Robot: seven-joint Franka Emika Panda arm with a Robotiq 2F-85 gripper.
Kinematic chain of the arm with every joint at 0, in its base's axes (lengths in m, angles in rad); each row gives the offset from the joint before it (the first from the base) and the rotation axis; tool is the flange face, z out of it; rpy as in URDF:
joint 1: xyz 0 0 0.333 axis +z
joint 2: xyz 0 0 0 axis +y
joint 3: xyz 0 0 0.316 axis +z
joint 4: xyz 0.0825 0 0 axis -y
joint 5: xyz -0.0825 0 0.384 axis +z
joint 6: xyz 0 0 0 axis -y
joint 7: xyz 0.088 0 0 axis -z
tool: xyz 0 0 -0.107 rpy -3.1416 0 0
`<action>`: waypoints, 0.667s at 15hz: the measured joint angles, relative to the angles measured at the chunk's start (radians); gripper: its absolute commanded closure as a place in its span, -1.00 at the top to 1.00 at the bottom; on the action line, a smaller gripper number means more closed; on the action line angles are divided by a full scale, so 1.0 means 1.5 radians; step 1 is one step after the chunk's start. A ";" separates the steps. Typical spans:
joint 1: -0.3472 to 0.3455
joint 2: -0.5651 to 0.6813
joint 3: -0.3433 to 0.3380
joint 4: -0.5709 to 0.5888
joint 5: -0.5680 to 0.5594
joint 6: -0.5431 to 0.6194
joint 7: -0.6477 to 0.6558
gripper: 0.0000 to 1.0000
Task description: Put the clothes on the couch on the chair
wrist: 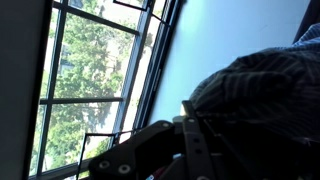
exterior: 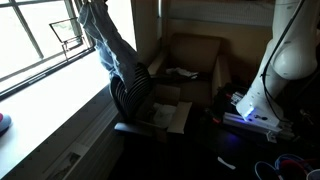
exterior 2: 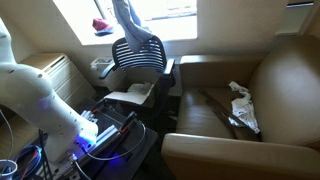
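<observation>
Sunlit window (exterior: 40, 35) panes fill the wall behind the chair (exterior: 130, 97). The gripper (wrist: 190, 125) is clamped tight on a blue-grey garment (exterior: 110, 45), which hangs down from above, its lower end at the top of the chair's ribbed back. More clothes (exterior 2: 240, 105), one pale and others dark, lie on the couch (exterior 2: 275, 70) seat. An open cardboard box rests on the chair's seat.
</observation>
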 measured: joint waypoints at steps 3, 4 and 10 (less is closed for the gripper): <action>0.001 0.004 0.000 0.001 -0.007 0.047 0.009 -0.99; 0.004 0.008 -0.002 0.003 -0.012 0.086 0.025 -0.99; 0.116 0.090 -0.014 0.177 -0.079 0.149 0.137 -0.99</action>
